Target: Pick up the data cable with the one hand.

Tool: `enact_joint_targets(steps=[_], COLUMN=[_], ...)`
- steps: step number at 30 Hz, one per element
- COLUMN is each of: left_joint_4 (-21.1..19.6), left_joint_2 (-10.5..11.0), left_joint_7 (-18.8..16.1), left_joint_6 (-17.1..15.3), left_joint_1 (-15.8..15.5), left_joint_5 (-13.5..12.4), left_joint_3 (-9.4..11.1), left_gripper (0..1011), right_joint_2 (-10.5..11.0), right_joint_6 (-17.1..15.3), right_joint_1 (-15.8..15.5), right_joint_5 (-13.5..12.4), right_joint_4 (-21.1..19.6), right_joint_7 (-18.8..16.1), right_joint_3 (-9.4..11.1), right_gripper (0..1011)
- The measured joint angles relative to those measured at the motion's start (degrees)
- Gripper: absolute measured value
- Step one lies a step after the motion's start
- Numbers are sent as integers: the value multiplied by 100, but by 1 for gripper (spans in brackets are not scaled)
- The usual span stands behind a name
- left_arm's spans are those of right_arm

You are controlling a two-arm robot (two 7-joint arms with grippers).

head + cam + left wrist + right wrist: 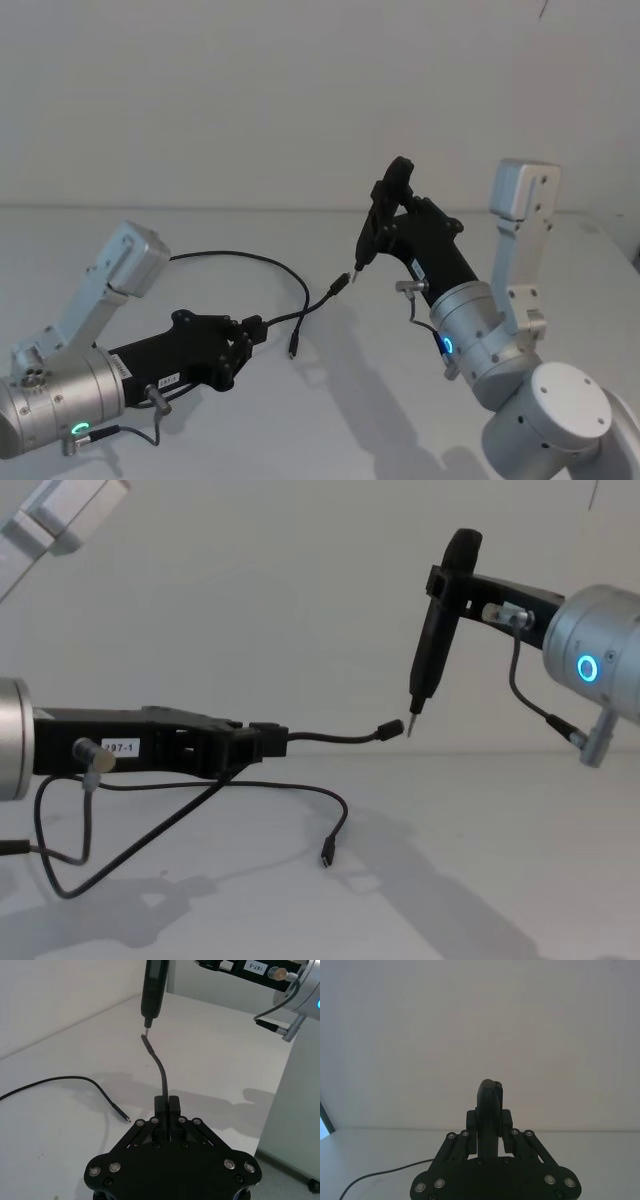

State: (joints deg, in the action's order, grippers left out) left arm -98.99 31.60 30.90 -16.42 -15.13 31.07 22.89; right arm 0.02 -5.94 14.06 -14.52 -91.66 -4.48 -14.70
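My left gripper [252, 326] is shut on the data cable [240, 256], a thin black cable, and holds it above the white table. In the left wrist view its fingers [173, 1105] pinch the cable [161, 1067], and one short branch rises to a small plug [385, 730]. Another branch hangs down and ends in a plug [327, 858] just above the table. My right gripper [450, 585] is shut on a black pen-shaped tool [436, 645], held upright. The tool's metal tip sits right beside the raised plug [340, 284]. The right wrist view shows the tool [490, 1102] clamped between its fingers.
The cable's long part loops back over the white table [200, 430] toward the left arm's elbow [130, 258]. A plain pale wall stands behind the table. The right arm's silver wrist [480, 335] rises at the right.
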Motion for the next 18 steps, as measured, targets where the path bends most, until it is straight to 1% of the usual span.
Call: enact_joint_targets(steps=[9, 18], left_joint_4=[0, 0], left_joint_2=[0, 0], left_joint_7=[0, 0], left_joint_6=[0, 0], left_joint_1=[0, 0], left_joint_5=[0, 0], left_joint_3=[0, 0], left_gripper=[40, 40], right_joint_2=[21, 20], right_joint_6=[-58, -29], right_joint_1=[-70, -91], right_joint_5=[-53, -95], right_joint_4=[-124, -157], right_joint_7=[-67, -108], right_joint_3=[4, -11], right_gripper=[279, 279])
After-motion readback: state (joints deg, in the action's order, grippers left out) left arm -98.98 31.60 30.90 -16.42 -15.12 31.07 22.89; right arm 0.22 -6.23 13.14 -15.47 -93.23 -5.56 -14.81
